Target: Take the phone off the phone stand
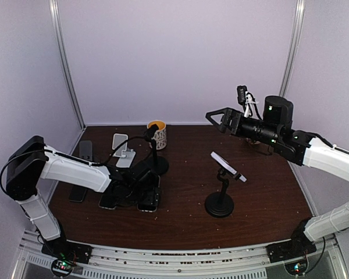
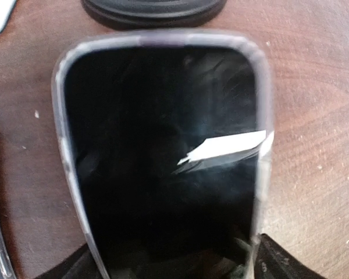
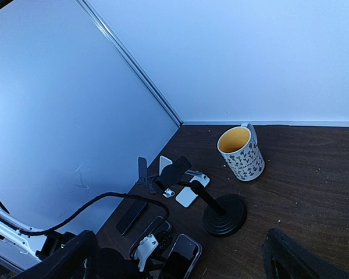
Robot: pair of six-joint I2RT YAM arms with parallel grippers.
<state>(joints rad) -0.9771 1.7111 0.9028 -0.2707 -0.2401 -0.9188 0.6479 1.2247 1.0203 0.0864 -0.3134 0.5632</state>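
Observation:
A phone (image 2: pixel 163 157) with a dark screen and clear case lies low over the table, just short of the black stand's base (image 2: pixel 154 11). My left gripper (image 2: pixel 174 264) has a finger on each long edge of the phone, shut on it. In the top view this phone (image 1: pixel 149 197) is beside the left gripper (image 1: pixel 141 185), and that stand (image 1: pixel 157 164) has an empty clamp (image 1: pixel 151 132). A second black stand (image 1: pixel 219 204) holds a light-cased phone (image 1: pixel 227 165), tilted. My right gripper (image 1: pixel 214 121) is raised high at the back right, open and empty.
A yellow-lined patterned mug (image 1: pixel 157 133) stands at the back behind the empty stand. A white folding stand lies at the back left. Dark phones (image 1: pixel 80 192) lie along the left edge, one more (image 1: pixel 109 199) beside my left gripper.

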